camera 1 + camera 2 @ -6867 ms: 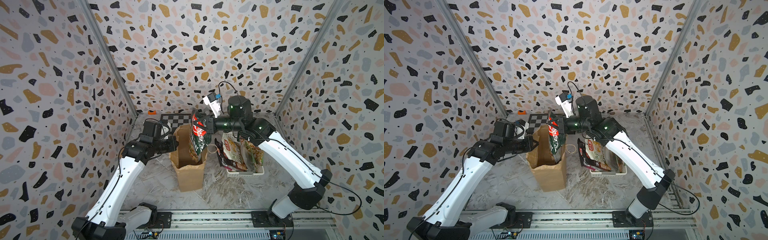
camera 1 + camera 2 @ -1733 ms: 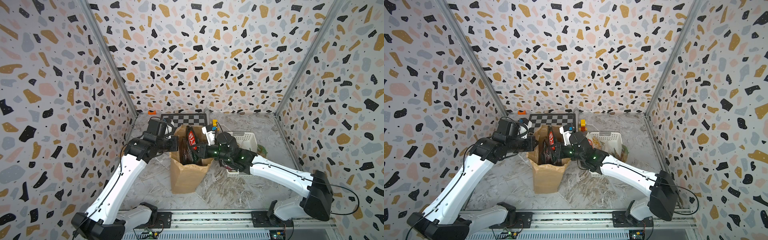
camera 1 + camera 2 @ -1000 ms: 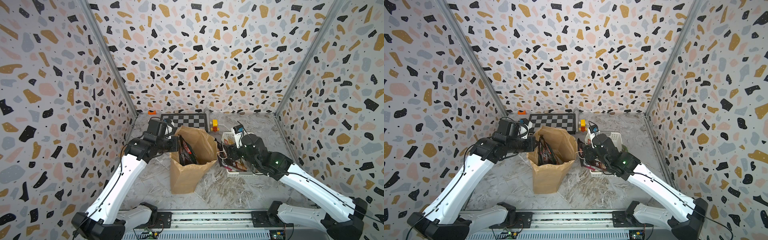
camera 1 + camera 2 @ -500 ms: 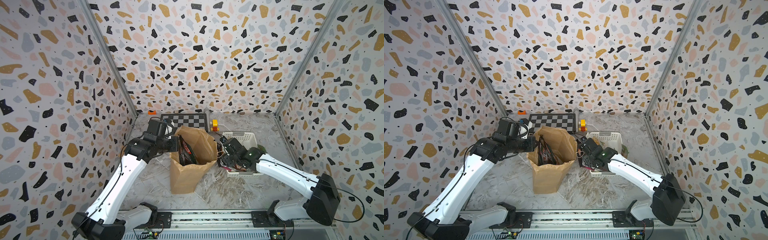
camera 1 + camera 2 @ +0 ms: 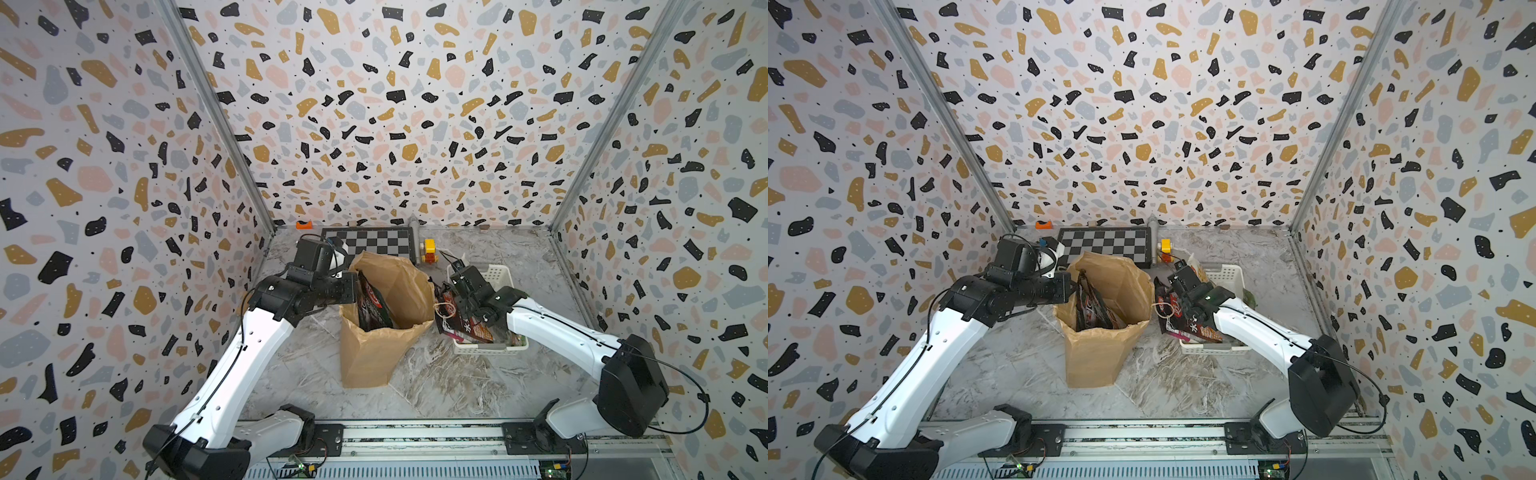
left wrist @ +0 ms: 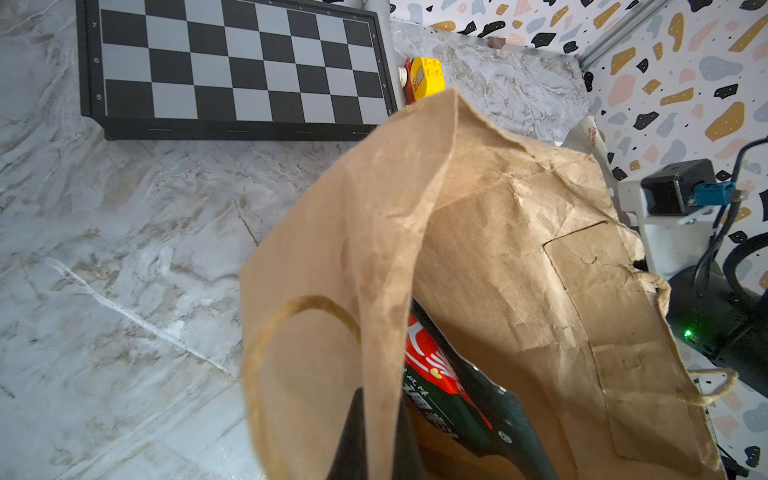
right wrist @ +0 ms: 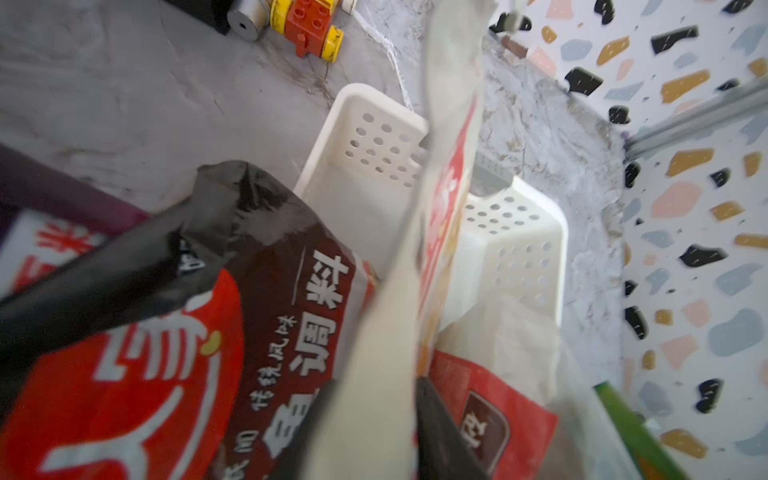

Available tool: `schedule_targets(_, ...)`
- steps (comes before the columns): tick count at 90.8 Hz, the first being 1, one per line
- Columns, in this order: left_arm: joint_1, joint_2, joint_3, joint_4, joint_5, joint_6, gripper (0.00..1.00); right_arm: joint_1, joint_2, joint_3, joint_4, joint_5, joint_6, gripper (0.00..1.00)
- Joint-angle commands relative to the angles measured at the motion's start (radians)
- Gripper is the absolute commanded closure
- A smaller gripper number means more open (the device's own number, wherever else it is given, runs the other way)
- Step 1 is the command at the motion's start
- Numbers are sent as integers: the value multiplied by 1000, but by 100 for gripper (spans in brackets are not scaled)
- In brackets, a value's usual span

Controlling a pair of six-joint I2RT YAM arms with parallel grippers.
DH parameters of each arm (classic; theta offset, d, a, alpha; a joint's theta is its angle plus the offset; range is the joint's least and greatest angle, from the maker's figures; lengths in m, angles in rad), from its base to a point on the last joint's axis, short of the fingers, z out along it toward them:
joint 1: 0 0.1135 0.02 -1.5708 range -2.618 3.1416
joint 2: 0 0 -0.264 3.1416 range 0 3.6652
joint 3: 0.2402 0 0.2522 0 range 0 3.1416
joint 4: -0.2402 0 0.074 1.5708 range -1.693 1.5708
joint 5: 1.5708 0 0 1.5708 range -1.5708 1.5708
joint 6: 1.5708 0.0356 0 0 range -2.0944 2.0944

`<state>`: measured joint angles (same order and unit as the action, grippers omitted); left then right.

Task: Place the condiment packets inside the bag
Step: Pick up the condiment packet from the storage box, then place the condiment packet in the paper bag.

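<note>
The brown paper bag [image 5: 374, 349] [image 5: 1096, 357] stands open in the middle of the table. My left gripper [image 6: 380, 409] [image 5: 352, 291] is shut on the bag's left rim [image 6: 374, 291]. A dark-green condiment packet [image 5: 372, 309] [image 6: 453, 399] stands inside the bag. My right gripper [image 7: 374, 388] [image 5: 1185, 297] reaches down into the white basket [image 5: 500, 274] [image 7: 374, 137], shut on a cream-red packet [image 7: 442, 208]. A black-red packet [image 7: 166, 353] [image 5: 461, 328] leans beside it in the basket. A clear-green one [image 7: 623, 428] shows at the edge of the right wrist view.
A chessboard [image 5: 370, 243] lies at the back wall, with a yellow and red toy block [image 5: 429, 249] beside it and a small orange piece [image 5: 304, 225] in the back left corner. The bag's cord handle [image 5: 444, 309] hangs toward the basket.
My right gripper has moved from beside the bag down into the basket and closed on the cream-red packet. The left arm and the bag have stayed still.
</note>
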<state>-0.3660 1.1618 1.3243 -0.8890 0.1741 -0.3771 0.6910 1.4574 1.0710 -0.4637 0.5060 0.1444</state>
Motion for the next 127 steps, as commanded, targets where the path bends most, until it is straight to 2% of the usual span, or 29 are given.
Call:
schedule_targets(1, -2, -12, -3, 26, -10, 14, 100, -2, -66, 37, 6, 46, 1, 95)
schedule_targets(3, -2, -10, 0, 22, -14, 12, 100, -2, -81, 39, 5, 50, -2, 100)
schedule_targets(18, -2, 5, 39, -23, -65, -2, 100, -2, -196, 95, -33, 65, -24, 100)
schedule_targets(37, -16, 24, 132, -72, -118, -12, 100, -2, -287, 302, -134, -9, -59, 100)
schedule_targets(56, -73, 86, 149, -80, -102, -15, 100, -1, -311, 532, -154, -294, -24, 100)
schedule_targets(70, -74, 86, 132, -66, -107, -22, 100, 2, -294, 623, -118, -596, 89, 100)
schedule_targets(80, -74, 81, 139, -64, -113, -21, 100, 5, -282, 615, -51, -847, 185, 100)
schedule_targets(89, -74, 79, 134, -59, -109, -21, 100, 13, -296, 547, 56, -968, 284, 100)
schedule_targets(103, -74, 65, 118, -39, -96, -32, 100, 45, -271, 429, 272, -1050, 449, 100)
schedule_targets(127, -73, 31, 101, -33, -117, -36, 100, 113, -245, 342, 312, -990, 502, 100)
